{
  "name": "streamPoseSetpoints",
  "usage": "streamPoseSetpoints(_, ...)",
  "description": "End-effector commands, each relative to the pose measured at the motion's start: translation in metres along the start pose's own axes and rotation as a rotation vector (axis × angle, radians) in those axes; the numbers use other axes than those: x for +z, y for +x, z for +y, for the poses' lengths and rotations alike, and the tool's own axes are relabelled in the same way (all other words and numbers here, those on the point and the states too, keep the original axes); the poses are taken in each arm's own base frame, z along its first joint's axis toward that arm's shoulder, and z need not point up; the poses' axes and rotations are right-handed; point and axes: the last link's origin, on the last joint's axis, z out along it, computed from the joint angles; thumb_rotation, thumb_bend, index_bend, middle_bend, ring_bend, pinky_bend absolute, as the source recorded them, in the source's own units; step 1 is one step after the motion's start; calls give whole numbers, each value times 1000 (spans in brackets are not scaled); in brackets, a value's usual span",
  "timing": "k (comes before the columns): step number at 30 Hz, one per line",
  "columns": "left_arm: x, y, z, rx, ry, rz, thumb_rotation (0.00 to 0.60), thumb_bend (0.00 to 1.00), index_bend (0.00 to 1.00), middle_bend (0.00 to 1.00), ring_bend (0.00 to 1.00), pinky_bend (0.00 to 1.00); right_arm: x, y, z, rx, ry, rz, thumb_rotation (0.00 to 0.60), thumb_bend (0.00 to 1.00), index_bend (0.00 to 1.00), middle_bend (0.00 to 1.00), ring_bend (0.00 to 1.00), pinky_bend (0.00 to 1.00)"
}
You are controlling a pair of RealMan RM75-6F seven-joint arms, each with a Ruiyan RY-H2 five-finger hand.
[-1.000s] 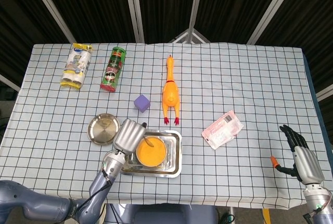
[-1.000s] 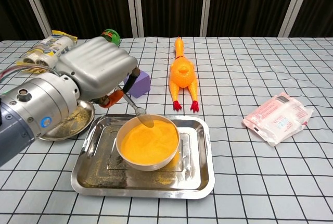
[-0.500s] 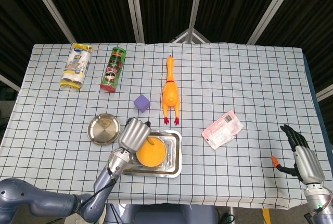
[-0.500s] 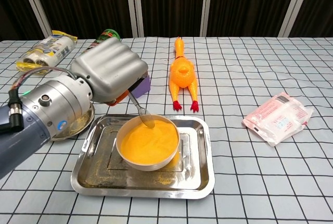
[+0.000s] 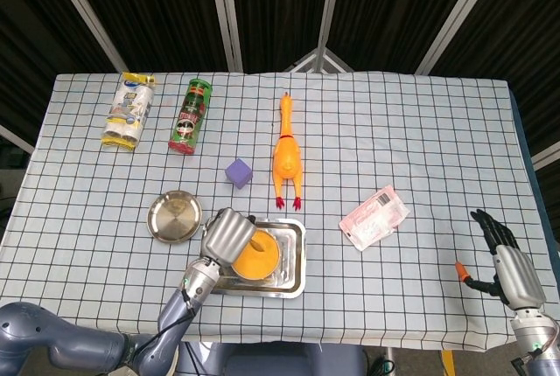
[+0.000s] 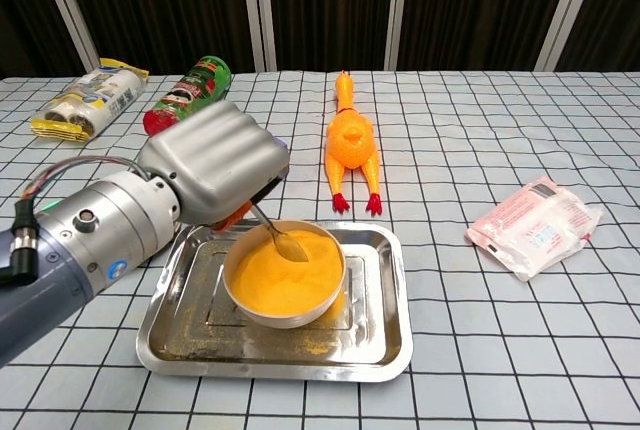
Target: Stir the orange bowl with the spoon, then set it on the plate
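An orange bowl [image 6: 285, 274] [image 5: 259, 255] sits in a steel tray [image 6: 380, 335] [image 5: 293, 262] near the table's front. My left hand [image 6: 215, 162] [image 5: 227, 236] hovers over the bowl's left rim and holds a metal spoon [image 6: 280, 241], whose tip dips into the orange contents. A small round steel plate [image 5: 173, 216] lies left of the tray; the chest view hides it behind my left arm. My right hand [image 5: 507, 262] rests open at the table's front right corner, far from everything.
A rubber chicken [image 5: 286, 156] [image 6: 350, 140], a purple cube [image 5: 238, 172], a green can [image 5: 191, 115] [image 6: 190, 93] and a snack bag [image 5: 129, 110] [image 6: 85, 98] lie farther back. A pink packet [image 5: 374, 217] [image 6: 532, 223] lies right of the tray.
My left hand has come down a little over the bowl, and the spoon's tip has moved from the far rim toward the bowl's middle. The right hand has stayed still.
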Motion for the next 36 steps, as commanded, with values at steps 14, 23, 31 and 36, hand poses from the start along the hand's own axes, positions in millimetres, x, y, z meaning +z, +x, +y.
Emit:
streamPoseSetpoints(14,-18,7,-19,-28,12,21,600,697,848,1000,971,953,0,-1,-1,-6,0,0,600,405,0,0,0,0)
streamPoseSetpoints(23,2,-2,-17,22,33,14,600,697,848,1000,971,953,0,0,0,-1,-1,0,600,405,0,0,0,0)
streamPoseSetpoints(31,6,-8,-6,50,25,10,600,698,848,1000,971,953,0,0,0,3,0,-2,600,403,0,0,0,0)
streamPoseSetpoints(36,1,-8,-2,43,6,2,600,697,848,1000,971,953,0,0,0,2,1,-3,600,405,0,0,0,0)
